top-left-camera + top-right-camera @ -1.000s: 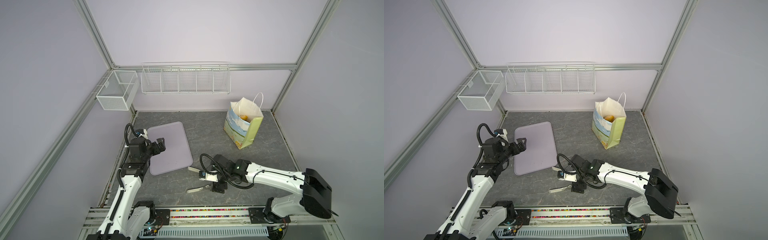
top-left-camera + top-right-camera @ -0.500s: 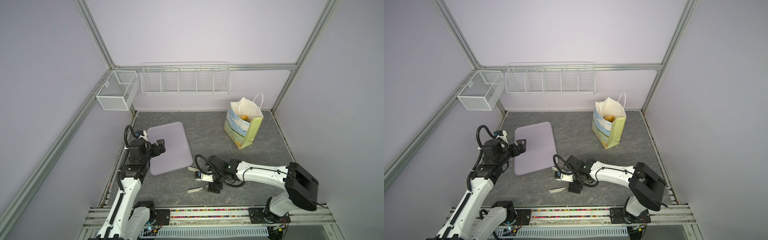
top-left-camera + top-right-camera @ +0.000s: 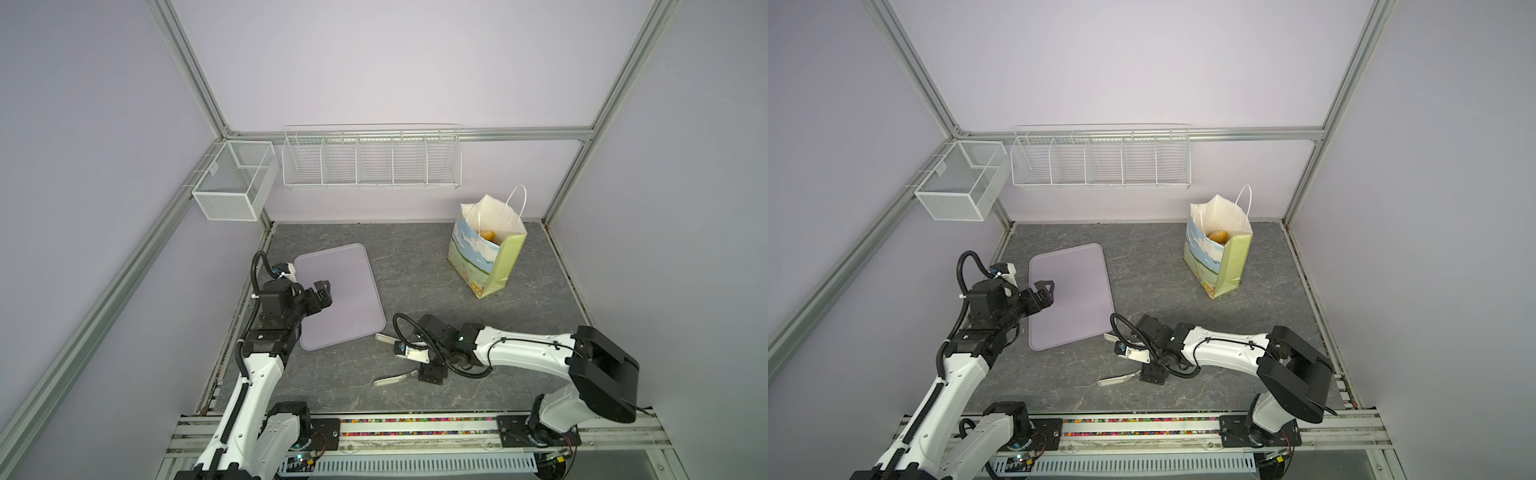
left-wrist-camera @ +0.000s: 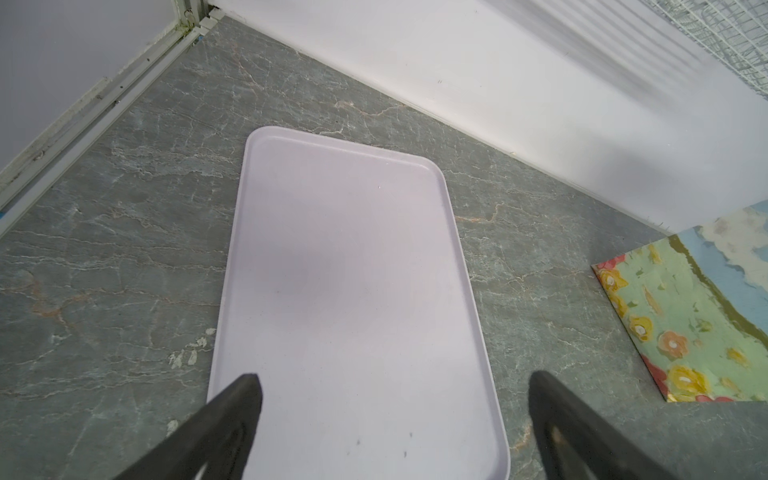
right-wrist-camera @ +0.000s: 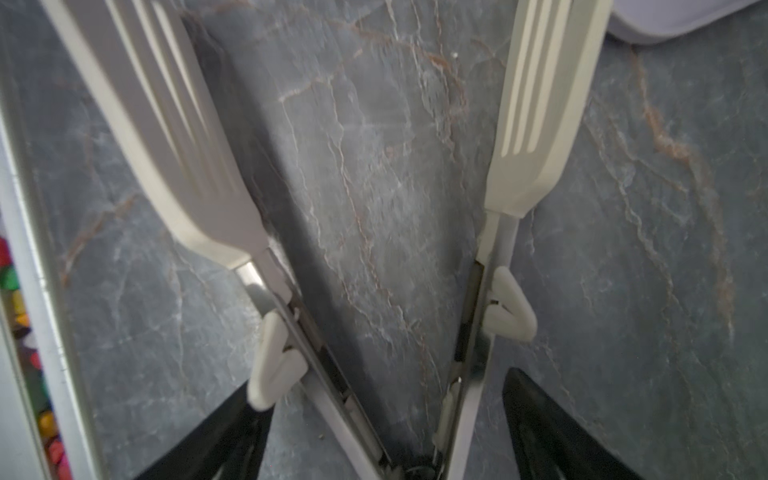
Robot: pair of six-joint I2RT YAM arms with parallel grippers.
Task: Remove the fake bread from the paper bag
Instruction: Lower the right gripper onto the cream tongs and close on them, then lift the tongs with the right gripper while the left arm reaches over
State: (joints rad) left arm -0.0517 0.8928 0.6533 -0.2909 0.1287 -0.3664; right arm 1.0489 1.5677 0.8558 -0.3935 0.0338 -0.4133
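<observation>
The paper bag (image 3: 484,257) is standing upright at the back right of the table (image 3: 415,270) with its mouth open. In both top views you can spot one golden piece of fake bread (image 3: 1218,237) inside, up near the top. Both arms are well away from it.

The left gripper (image 3: 321,293) hovers over the left side of a pale purple tray (image 3: 349,274), and its fingers (image 4: 232,411) are spread wide above bare tray.

The right gripper (image 3: 419,353) is down low at the front of the table, just off the tray's near corner, with a pair of tongs (image 3: 390,379) sitting between its spread-out fingers (image 5: 552,428). The tongs are splayed in a V, cream heads pointing away from the gripper. In the right wrist view there's a clear gap between one finger and its tong arm. On the other side a white clip (image 5: 272,361) hides whether they touch. Can't tell if the tongs are lying on the table or lifted off it.
</observation>
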